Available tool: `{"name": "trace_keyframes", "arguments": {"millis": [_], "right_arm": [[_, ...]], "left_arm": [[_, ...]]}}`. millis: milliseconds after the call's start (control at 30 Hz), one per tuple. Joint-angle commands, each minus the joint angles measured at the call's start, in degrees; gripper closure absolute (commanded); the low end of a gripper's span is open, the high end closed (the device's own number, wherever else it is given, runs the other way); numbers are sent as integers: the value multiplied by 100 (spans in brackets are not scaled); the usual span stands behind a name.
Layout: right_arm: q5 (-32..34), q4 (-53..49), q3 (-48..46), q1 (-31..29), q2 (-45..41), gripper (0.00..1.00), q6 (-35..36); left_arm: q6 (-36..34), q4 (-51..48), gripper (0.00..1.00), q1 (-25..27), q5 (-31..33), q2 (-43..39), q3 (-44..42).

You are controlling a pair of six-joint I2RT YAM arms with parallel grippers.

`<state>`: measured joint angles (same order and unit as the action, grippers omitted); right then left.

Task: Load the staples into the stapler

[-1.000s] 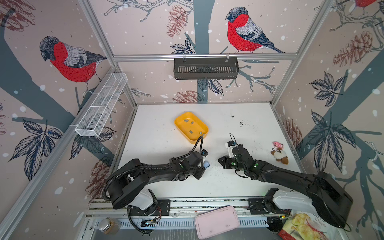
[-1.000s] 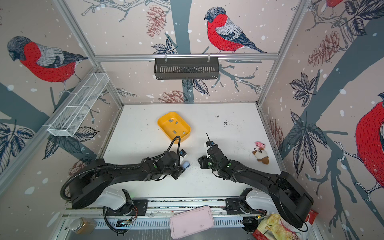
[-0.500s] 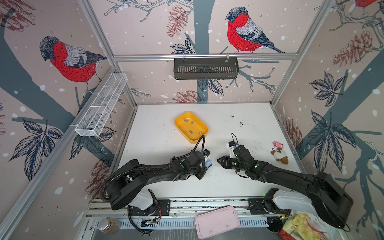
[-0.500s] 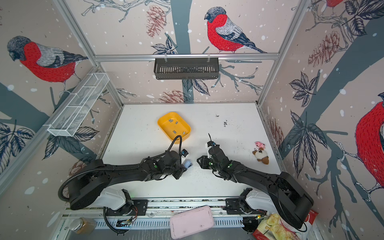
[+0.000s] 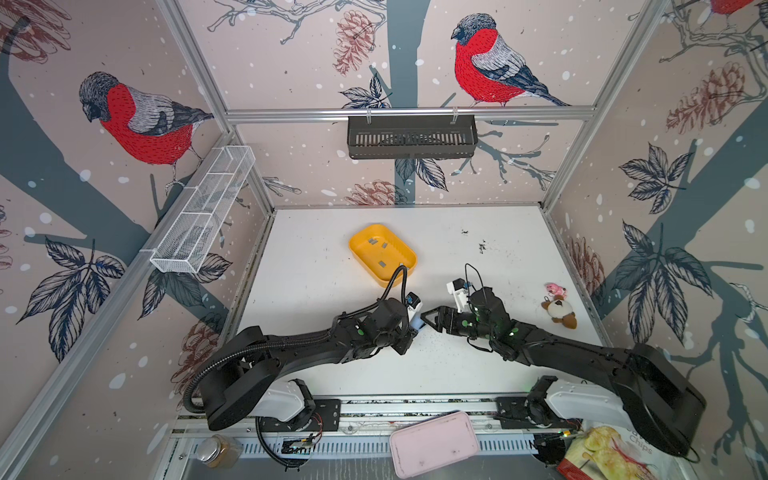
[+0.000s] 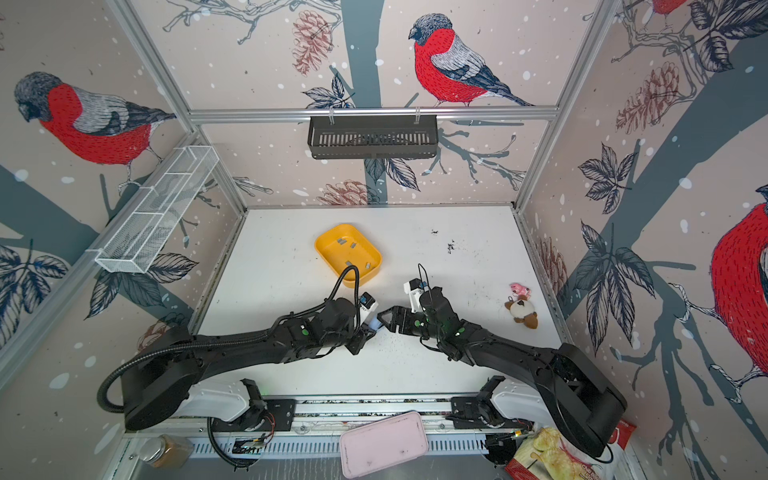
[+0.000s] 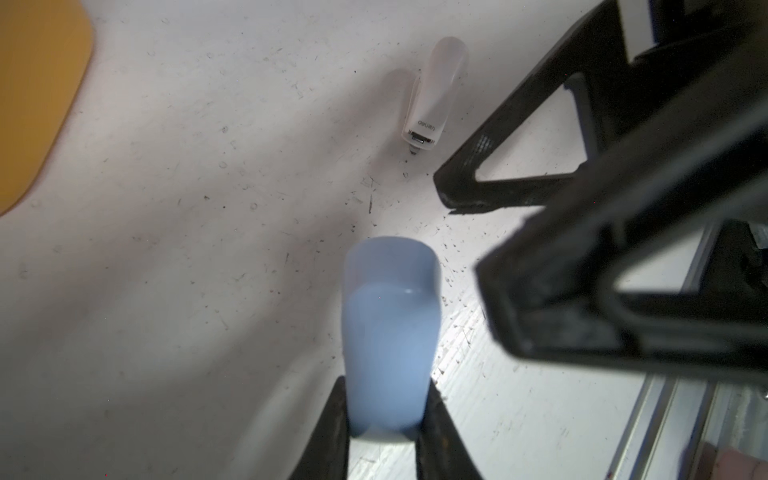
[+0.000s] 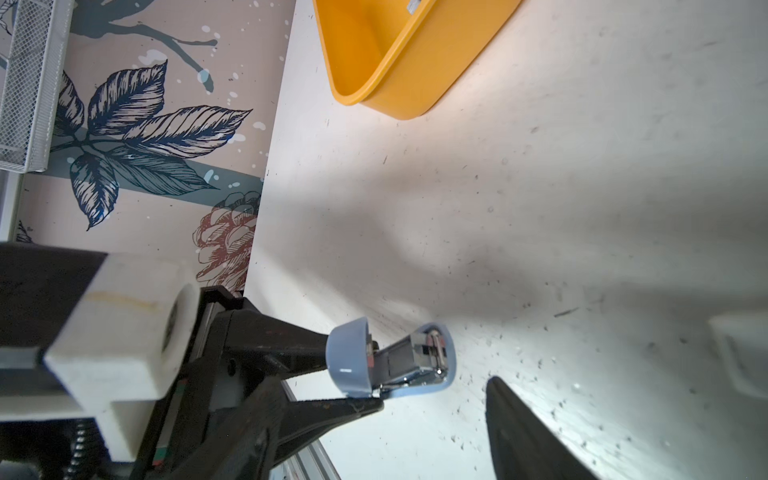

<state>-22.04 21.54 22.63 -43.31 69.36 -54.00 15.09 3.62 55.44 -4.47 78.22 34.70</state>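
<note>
My left hand (image 8: 353, 374) pinches the opened stapler (image 8: 390, 361); my right hand (image 7: 467, 249), spread, hangs beside it. Staples (image 5: 381, 263) sit in the yellow tray (image 5: 376, 227), eleven o'clock. Next, I reckon: close my right hand on the stapler.

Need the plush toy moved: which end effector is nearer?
Right. The right end effector is mid-table, apart from the plush toy; the left end effector lies farther, beyond it.

Right gripper (image 7: 467, 245) has spread its fingers (image 7: 498, 193) wide; tips edged nearer the stapler (image 7: 390, 332).
</note>
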Motion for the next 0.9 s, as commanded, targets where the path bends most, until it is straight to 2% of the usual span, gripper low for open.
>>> {"name": "trace_keyframes", "arguments": {"millis": [0, 100, 267, 367, 433, 533, 867], "right_arm": [[-56, 450, 24, -76, 143, 19, -152], [-59, 687, 26, -136, 386, 19, -267], [-46, 981, 71, -195, 586, 27, -375], [-4, 993, 126, -197, 621, 37, -366], [27, 891, 175, -189, 614, 48, -327], [71, 767, 206, -195, 576, 57, -269], [149, 610, 187, -195, 490, 64, -213]], "left_arm": [[122, 208, 85, 10, -126, -106, 2], [135, 229, 85, 10, -168, -192, -37], [159, 260, 85, 16, -211, -308, -102], [192, 288, 85, 19, -255, -311, -121], [205, 301, 85, 19, -265, -288, -145], [233, 324, 85, 16, -270, -279, -145], [226, 316, 85, 20, -282, -257, -126]]}}
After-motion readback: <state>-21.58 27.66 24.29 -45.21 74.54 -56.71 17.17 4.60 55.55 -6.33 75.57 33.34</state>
